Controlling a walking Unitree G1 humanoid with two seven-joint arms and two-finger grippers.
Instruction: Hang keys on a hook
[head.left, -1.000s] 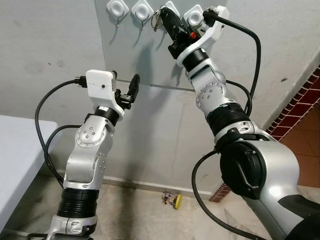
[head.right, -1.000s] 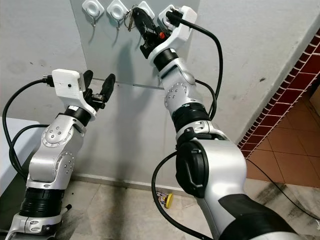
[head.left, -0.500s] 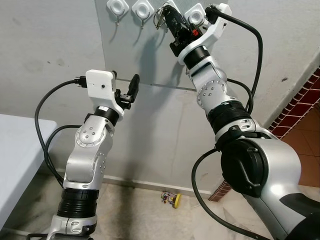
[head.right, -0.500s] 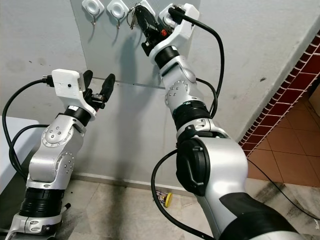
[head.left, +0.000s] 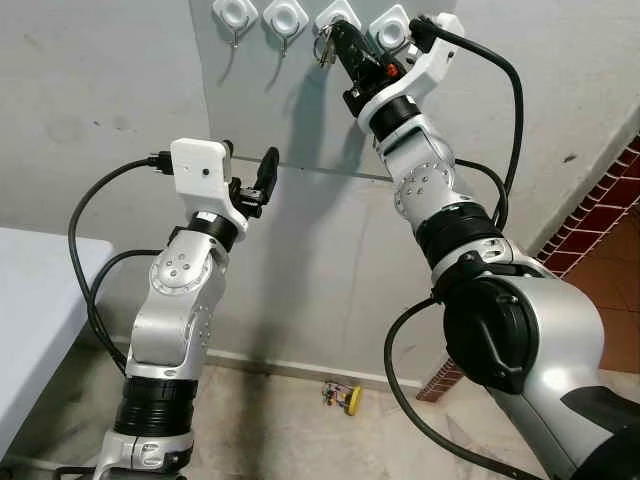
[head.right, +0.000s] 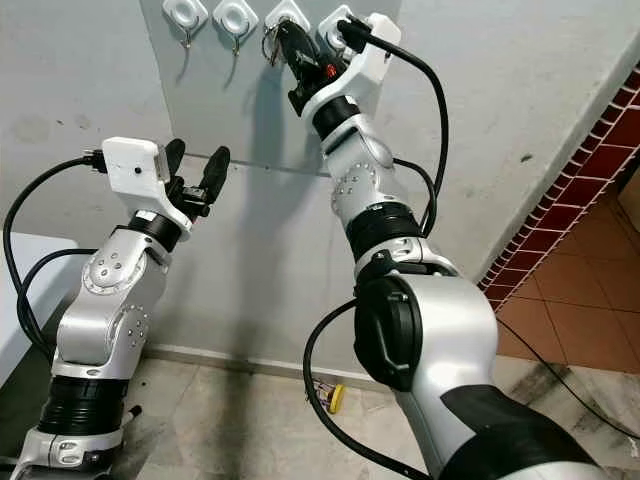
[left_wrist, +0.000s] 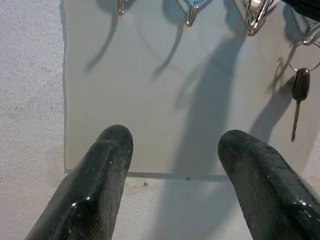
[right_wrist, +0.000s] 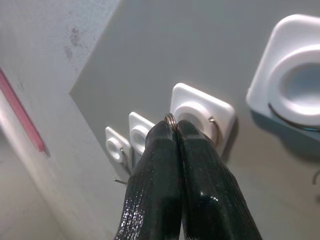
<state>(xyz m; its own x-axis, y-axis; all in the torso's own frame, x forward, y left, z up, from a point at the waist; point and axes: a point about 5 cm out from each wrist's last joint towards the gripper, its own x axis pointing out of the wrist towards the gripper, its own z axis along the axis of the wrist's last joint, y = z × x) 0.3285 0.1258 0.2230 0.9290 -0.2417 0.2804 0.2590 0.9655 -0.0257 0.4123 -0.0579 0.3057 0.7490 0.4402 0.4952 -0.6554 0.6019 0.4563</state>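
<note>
— What has changed at the wall?
— The right gripper, clenched on the keys' ring, has shifted slightly at the third hook; hanging looks imminent; left gripper spread, empty

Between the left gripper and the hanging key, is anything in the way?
Nothing: in the left wrist view, bare grey panel separates the open left gripper from the key dangling off its ring, which hangs on the fourth hook.
</note>
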